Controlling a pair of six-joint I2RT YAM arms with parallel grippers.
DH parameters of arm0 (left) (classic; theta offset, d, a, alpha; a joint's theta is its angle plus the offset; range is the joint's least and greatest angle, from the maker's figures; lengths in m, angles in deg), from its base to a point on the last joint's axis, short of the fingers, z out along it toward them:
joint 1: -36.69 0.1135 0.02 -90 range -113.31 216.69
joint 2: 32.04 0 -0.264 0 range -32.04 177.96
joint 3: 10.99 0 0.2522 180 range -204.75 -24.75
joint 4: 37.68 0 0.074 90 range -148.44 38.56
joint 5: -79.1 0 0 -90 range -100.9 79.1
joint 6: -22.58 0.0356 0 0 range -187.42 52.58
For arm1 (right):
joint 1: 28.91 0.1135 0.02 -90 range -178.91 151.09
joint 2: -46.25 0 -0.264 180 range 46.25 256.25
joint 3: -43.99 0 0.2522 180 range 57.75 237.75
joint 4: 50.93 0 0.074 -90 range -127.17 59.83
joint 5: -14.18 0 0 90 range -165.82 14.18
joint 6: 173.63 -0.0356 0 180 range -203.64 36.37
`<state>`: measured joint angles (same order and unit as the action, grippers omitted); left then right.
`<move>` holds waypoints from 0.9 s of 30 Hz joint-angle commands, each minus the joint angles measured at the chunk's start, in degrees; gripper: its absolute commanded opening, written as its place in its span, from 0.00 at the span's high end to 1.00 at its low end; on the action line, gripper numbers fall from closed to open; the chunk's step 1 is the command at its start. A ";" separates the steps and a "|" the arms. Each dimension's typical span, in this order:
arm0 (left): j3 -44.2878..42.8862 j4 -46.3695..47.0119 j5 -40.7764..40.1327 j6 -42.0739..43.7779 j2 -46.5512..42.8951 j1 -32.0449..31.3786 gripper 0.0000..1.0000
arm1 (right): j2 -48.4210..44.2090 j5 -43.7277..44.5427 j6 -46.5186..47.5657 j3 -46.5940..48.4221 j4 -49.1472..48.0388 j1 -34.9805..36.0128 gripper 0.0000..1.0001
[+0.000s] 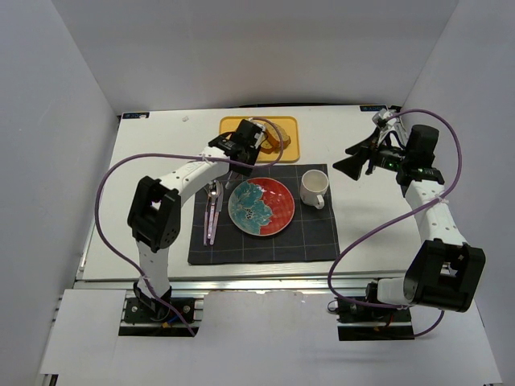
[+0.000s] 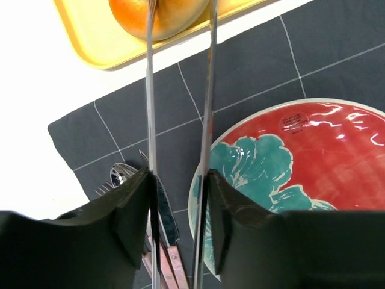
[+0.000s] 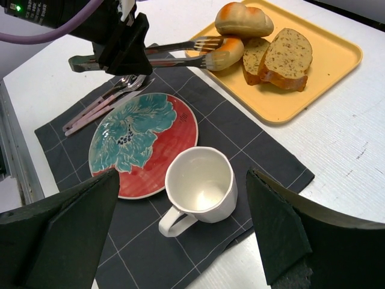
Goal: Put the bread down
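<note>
Left wrist view cropped the bread (image 2: pixel 174 12); right wrist view showed left pincer (image 3: pixel 207 52) straddling it, grip unclear; right pincer (image 1: pixel 348 159) gaped empty.

White table (image 1: pixel 153 153), white walls (image 1: pixel 48 121)

One round red-and-teal flowered ceramic plate (image 3: pixel 144 141) sits on one dark grid-lined cloth placemat (image 3: pixel 252 156). Right of the plate stands one white ceramic mug (image 3: pixel 201 183); left of it lie three pieces of pink-handled metal cutlery (image 3: pixel 102 102). Beyond the plate, one yellow plastic tray (image 3: pixel 328 75) carries two golden round buns (image 3: pixel 243 20) and two brown-crusted slices (image 3: pixel 289 57).
</note>
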<state>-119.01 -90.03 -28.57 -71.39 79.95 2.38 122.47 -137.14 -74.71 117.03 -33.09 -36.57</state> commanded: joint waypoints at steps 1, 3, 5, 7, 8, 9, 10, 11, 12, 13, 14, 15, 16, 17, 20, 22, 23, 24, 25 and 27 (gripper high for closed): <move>-2.25 0.18 -2.46 0.63 -1.24 -0.76 0.51 | -0.64 -1.61 -0.84 -0.14 -2.14 -0.43 0.11; -2.25 0.18 -2.37 0.54 -1.24 -0.85 0.61 | -0.73 -1.70 -0.93 -0.22 -2.23 -0.60 0.11; -2.07 0.27 -2.28 0.63 -1.42 -0.94 0.69 | -0.82 -1.79 -0.93 -0.22 -2.23 -0.69 0.10; -1.90 0.36 -2.19 0.54 -1.94 -0.94 0.74 | -0.99 -1.79 -1.02 -0.31 -2.23 -0.78 0.11; -1.89 0.44 -2.10 0.54 -2.12 -0.94 0.78 | -0.99 -1.87 -1.11 -0.31 -2.23 -0.78 0.11; -1.98 0.44 -2.02 0.54 -2.38 -0.94 0.80 | -1.08 -1.87 -1.11 -0.31 -2.23 -0.86 0.11; -2.07 0.36 -2.02 0.54 -2.82 -0.94 0.82 | -1.17 -1.96 -1.11 -0.40 -2.23 -0.86 0.11; -2.77 0.18 -2.02 0.54 -3.08 -0.94 0.83 | -1.17 -2.05 -1.19 -0.40 -2.32 -0.86 0.11; -3.30 -0.52 -2.10 0.54 -3.35 -0.94 0.86 | -1.34 -2.05 -1.19 -0.40 -2.23 -0.95 0.11; -4.08 -1.04 -2.02 0.45 -3.96 -0.94 0.87 | -1.43 -2.14 -1.28 -0.31 -2.23 -0.95 0.11; -5.74 -1.75 -2.02 0.36 -4.31 -0.94 0.88 | -1.61 -2.22 -1.28 -0.40 -2.23 -1.04 0.10; -6.54 -2.97 -2.02 0.28 -4.75 -0.94 0.91 | -1.69 -2.31 -1.28 -0.31 -2.14 -1.04 0.11; -7.07 -3.59 -1.84 0.19 -5.28 -0.94 0.92 | -1.78 -2.40 -1.37 -0.23 -2.06 -1.04 0.10; -7.34 -3.95 -1.49 0.19 -6.59 -0.94 0.92 | -1.87 -2.58 -1.37 -0.22 -2.05 -1.04 0.11; -6.30 -5.62 0.79 0.01 -10.01 -0.94 0.94 | -1.87 -3.01 -1.46 -0.14 -1.97 -1.04 0.11; -3.05 -6.23 2.89 -0.60 -13.35 -0.94 0.95 | -1.78 -3.28 -1.46 -0.05 -1.88 -1.04 0.11; -1.64 -6.24 3.69 -0.86 -13.37 -1.03 0.95 | -1.78 -3.28 -1.46 -0.05 -1.79 -1.04 0.11; 0.02 -5.89 4.74 -1.56 -15.98 -1.03 0.96 | -1.78 -3.45 -1.46 0.04 -1.79 -1.04 0.11; 3.35 -5.62 5.88 -1.83 -17.31 -1.11 0.96 | -1.78 -3.89 -1.02 -0.05 -1.79 -1.04 0.11; 6.70 -5.01 10.01 -2.71 -21.43 -1.73 0.98 | -1.78 -4.33 -0.58 0.21 -1.27 -1.04 0.10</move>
<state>-115.86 -94.86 -24.29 -72.44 65.70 1.58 122.45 -139.33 -75.73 116.88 -33.14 -37.20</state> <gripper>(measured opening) 0.349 0.895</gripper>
